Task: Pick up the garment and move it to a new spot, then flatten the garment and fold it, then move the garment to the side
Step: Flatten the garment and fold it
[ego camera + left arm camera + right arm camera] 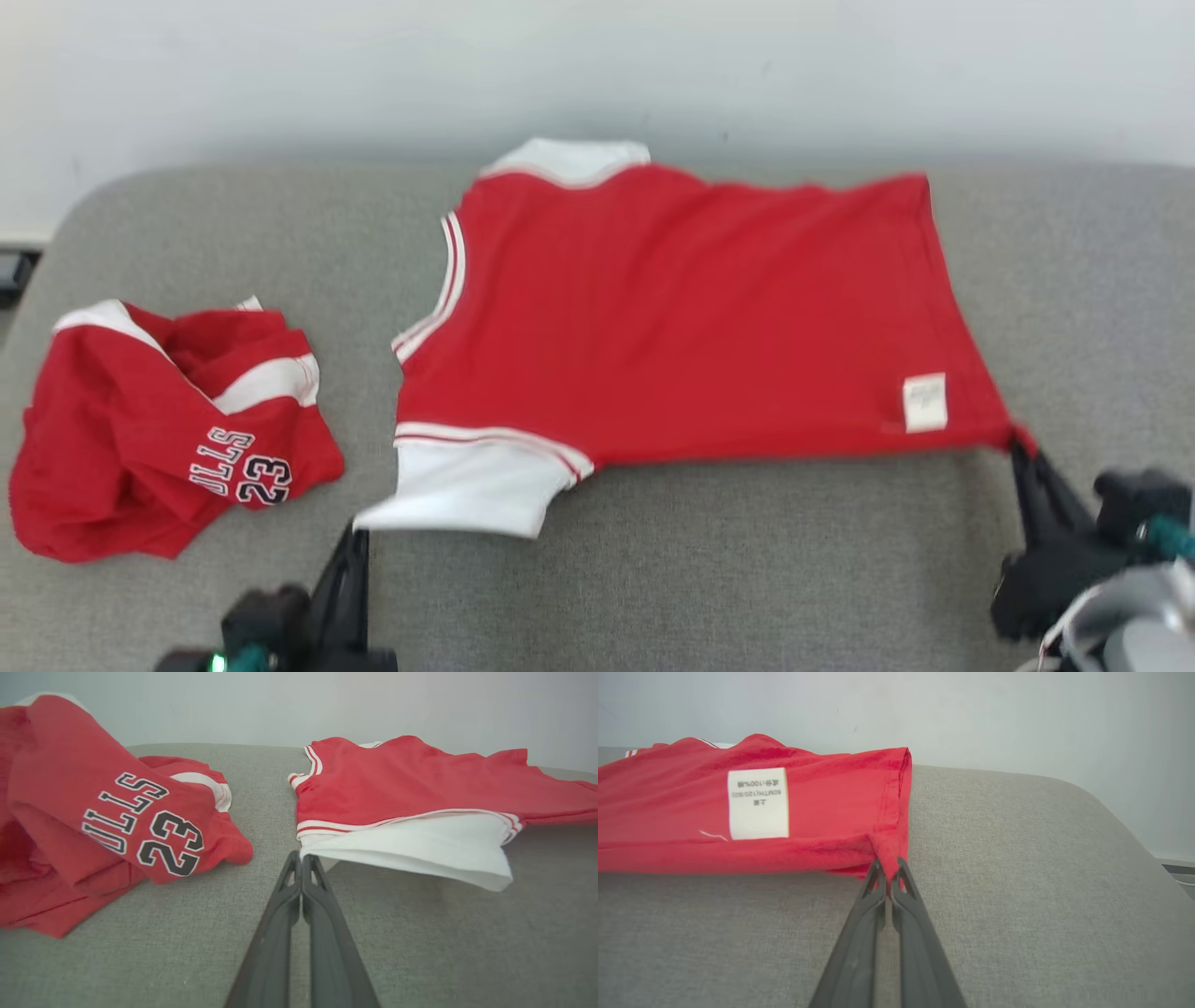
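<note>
Two grippers are pinching the near edge of a red short-sleeved jersey point(672, 317), which is lying spread across the middle of the grey fabric-covered bench point(747, 579) with its neckline facing left and its hem facing right. The left gripper point(353, 534) is working at the near left, its jaws clenched on the corner of the white sleeve point(467, 481), which is lifting slightly off the bench. The right gripper point(1019, 446) is working at the near right, its jaws clenched on the near hem corner, just beside the white care label point(924, 403). Holding two well-separated points along one edge is probably keeping the cloth taut, so that it is lying flat rather than bunching. The task therefore appears to be passing through its flattening stage, with folding not yet done. A second red jersey point(159, 429), printed "23", is lying crumpled at the left end of the bench, apart from both grippers.
</note>
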Robot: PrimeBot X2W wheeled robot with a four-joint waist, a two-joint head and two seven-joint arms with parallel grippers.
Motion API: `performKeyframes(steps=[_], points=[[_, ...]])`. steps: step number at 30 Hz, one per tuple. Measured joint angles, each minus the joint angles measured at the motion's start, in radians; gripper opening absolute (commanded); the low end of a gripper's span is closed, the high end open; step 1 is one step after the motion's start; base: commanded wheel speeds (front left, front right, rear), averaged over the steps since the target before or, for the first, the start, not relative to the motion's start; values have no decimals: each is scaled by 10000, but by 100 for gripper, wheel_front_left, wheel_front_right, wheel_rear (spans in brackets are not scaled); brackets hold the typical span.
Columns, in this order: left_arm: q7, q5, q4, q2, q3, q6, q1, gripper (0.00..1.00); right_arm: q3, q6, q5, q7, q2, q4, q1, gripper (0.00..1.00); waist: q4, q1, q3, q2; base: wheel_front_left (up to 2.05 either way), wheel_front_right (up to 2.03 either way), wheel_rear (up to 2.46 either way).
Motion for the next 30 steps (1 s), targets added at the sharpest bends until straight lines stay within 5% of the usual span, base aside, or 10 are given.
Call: performKeyframes(steps=[14, 23, 24, 25, 26, 30], points=[[-69, -67, -385, -10, -267, 98, 2729, 0, -17, -502, 2, 366, 288, -1149, 3146, 0, -104, 0, -1888, -1, 0, 0, 0], [4, -119, -487, 12, -468, 82, 3107, 0, 150, -619, 0, 901, 343, -1423, 3518, 0, -186, 3, -2093, 0, 0, 0, 0], [56, -119, -445, 12, -531, 79, 3117, 29, 199, -619, 0, 965, 364, -1388, 3517, 67, -177, 3, -2083, 0, 0, 0, 0], [115, -134, -424, 6, -566, -6, 3156, 84, 228, -619, 0, 1037, 387, -1296, 3516, 100, -166, 2, -2072, 1, 0, 0, 0], [125, -148, -395, 8, -593, -17, 3222, 100, 249, -619, 0, 1101, 401, -1237, 3521, 100, -153, 3, -2061, 1, 0, 0, 0], [209, -165, -359, 65, -560, -92, 3252, 100, 230, -633, 0, 1168, 405, -1195, 3561, 100, -46, 2, -2056, 1, 0, 0, 0]])
